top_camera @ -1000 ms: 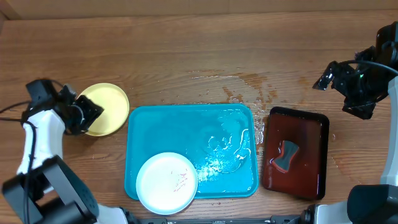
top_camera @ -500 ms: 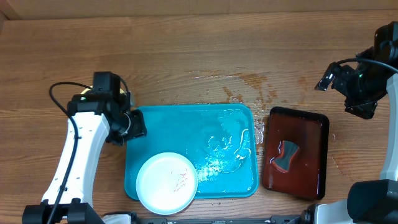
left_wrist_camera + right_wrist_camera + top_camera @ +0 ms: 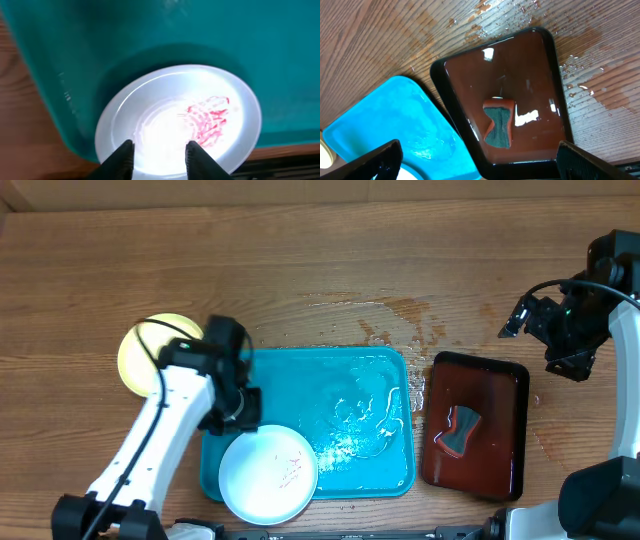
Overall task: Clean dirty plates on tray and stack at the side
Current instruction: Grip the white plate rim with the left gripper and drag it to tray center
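**1 smeared plate on the tray: light, wet, best taken by the rim**

The white plate lies flat in the near-left corner of the tray, with its near edge reaching out over the tray's rim. A reddish smear sits right of its centre. It looks like thin, stiff plastic, so it is probably light and not fragile. It is glossy, though, and water is pooled on the tray beside it, so it is likely slippery. The raised rim is the only part a gripper can pinch. The overhanging near edge seems the best spot, since 1 finger could slide under it there.

The left gripper hovers above the plate's far edge, its 2 fingers a narrow gap apart and holding nothing.

A yellow-rimmed plate rests on the table left of the tray, partly hidden by the left arm. Whether another plate lies under it cannot be told.

On the right, a sponge lies in the dark red-brown tray. The right gripper hangs just beyond the tray's far-right corner, spread wide and empty.
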`<state>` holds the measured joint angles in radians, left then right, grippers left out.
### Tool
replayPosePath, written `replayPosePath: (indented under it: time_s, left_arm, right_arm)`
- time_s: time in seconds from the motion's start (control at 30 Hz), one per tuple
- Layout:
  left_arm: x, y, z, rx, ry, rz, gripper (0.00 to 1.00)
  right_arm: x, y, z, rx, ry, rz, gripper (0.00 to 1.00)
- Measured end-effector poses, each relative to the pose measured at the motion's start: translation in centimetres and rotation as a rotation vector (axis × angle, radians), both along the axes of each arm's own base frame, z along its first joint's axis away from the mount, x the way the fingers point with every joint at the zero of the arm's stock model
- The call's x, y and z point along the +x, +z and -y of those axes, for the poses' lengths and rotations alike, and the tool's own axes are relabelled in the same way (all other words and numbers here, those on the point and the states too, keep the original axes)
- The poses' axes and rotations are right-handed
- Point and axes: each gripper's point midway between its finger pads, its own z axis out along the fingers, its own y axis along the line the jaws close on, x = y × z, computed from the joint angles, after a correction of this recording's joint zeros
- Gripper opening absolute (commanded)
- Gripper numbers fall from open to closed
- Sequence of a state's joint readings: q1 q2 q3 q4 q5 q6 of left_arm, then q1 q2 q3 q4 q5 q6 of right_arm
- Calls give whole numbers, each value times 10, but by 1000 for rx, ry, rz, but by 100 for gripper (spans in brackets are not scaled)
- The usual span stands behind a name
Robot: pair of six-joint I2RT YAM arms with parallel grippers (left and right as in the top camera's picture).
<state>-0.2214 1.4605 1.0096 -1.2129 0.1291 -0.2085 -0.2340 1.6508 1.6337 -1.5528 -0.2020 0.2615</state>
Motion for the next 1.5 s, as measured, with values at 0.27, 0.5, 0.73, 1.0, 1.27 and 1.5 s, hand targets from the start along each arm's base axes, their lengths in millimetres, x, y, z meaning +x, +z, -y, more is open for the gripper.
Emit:
replayPosePath:
  time_s: [0.27, 0.5, 0.73, 1.0, 1.27, 1.5]
  left_arm:
    - [5, -49, -5, 61, -65, 16, 43]
    - [22, -77, -24, 133, -76, 12, 46]
    - [20, -78, -15, 67, -113, -4, 4]
    - [27, -78, -12, 52, -46, 14, 4]
    - [41, -76, -8, 42, 23, 60, 4]
    - [63, -75, -2, 16, 34, 143, 7]
  right_arm:
    - [0, 0, 0, 0, 0, -1, 100]
    - [-2, -1, -1, 3, 1, -9, 100]
    - [-2, -1, -1, 3, 1, -9, 100]
    - [-1, -1, 0, 2, 1, -6, 100]
    - [-9, -43, -3, 18, -11, -65, 100]
    - [-50, -123, -21, 101, -35, -201, 100]
